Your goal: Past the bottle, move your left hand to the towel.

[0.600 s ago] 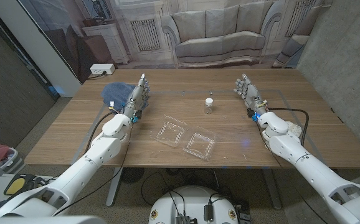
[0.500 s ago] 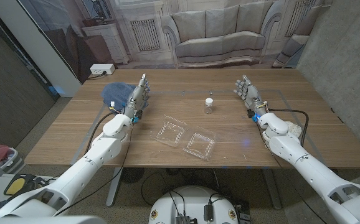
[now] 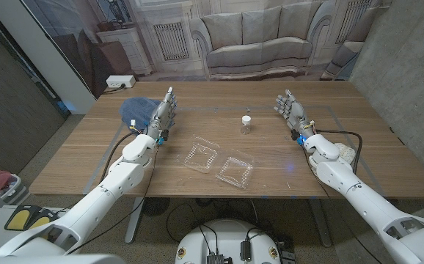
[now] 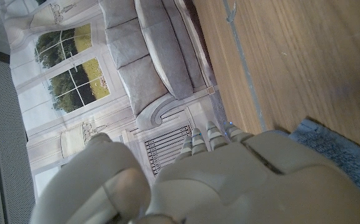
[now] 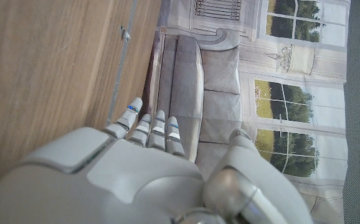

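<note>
- Towel (image 3: 136,110): blue, crumpled, near table's (image 3: 271,180) far left corner, just beside left hand (image 3: 163,114); also seen as blue edge beside that hand in left wrist view (image 4: 348,146).
- Likely soft, light, limp; would bunch rather than slide; best taken at a raised fold near its middle.
- Left hand: empty, fingers extended and apart, standing upright at towel's right edge.
- Bottle (image 3: 246,125): small, clear, white cap, upright near table's middle, well apart from towel.
- Right hand (image 3: 290,108): empty, fingers spread, toward table's far right.
- Clear clamshell container (image 3: 218,163): open, toward near edge.
</note>
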### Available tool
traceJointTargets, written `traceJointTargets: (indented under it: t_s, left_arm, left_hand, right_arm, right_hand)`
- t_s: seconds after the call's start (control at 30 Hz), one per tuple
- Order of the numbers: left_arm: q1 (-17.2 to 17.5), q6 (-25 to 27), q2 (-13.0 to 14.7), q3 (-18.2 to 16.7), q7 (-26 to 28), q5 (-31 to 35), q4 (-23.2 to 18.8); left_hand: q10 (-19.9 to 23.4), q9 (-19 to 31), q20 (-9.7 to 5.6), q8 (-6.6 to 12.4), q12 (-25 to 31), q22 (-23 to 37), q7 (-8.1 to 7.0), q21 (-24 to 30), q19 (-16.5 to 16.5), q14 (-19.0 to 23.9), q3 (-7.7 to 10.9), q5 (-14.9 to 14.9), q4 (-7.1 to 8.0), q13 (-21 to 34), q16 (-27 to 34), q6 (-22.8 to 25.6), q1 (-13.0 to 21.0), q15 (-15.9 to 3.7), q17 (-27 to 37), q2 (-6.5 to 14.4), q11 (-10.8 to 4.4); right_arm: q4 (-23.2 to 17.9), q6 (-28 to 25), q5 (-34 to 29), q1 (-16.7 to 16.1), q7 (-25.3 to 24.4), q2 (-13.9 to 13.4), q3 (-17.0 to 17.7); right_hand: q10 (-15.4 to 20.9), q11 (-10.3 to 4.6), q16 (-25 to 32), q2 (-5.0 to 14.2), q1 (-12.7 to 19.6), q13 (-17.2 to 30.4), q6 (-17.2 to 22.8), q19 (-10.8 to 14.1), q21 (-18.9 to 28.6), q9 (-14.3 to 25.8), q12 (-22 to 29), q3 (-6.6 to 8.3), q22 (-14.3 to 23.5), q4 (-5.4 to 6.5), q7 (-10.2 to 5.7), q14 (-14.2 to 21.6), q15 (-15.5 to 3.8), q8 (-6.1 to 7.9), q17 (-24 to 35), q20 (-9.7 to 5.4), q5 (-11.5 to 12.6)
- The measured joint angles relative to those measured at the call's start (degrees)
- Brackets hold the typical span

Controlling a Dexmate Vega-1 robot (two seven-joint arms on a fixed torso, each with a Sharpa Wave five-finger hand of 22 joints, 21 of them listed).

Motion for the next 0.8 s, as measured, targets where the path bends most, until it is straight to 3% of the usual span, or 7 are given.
traceJointTargets:
  t_s: [0.47,0.67,0.8]
  left_arm:
    - [-0.5,-1.4,-0.6,0.4,0.4,1.2,1.4]
    - [-0.1,-2.3,-0.6,0.4,1.0,1.8,1.4]
    - [0.9,-2.6,0.2,0.0,1.7,2.3,-0.3]
  left_hand:
    - [2.2,0.0,0.07,0.44,0.5,-0.2,-0.12,0.4,1.6,1.9,0.08,0.4,-0.44,0.0,0.4,2.6,0.9,-0.18,0.0,0.9,0.64]
    - [2.9,0.0,0.19,0.88,0.5,-0.2,-0.11,0.4,1.9,2.6,0.14,0.7,-0.69,0.0,0.4,3.4,1.1,-0.01,0.0,1.1,0.04]
    - [3.1,0.0,0.0,0.88,0.8,-0.2,-0.2,0.4,2.0,3.0,0.0,0.7,-0.83,0.0,0.4,3.9,1.2,0.31,0.0,1.2,0.33]
  right_arm:
    - [1.1,0.9,0.4,0.5,0.8,0.2,0.6]
    - [1.1,1.1,0.3,0.5,0.5,0.0,0.7]
    - [1.1,1.2,0.2,0.5,0.4,-0.1,0.8]
  right_hand:
    - [0.7,0.32,0.0,0.0,0.0,-0.3,0.0,0.6,-0.3,-0.2,0.2,0.0,0.0,0.0,0.0,0.6,0.01,0.25,-0.2,0.01,0.0]
    - [1.0,0.0,0.4,0.02,0.0,-0.3,0.6,0.9,-0.3,-0.2,0.4,-0.01,0.0,0.01,-0.01,0.9,0.31,0.24,-0.2,-0.24,0.0]
    - [1.4,0.28,0.4,0.17,-0.2,-0.3,0.6,1.3,-0.3,-0.2,0.4,-0.01,0.0,0.01,-0.01,1.3,0.29,0.24,-0.2,-0.1,0.0]
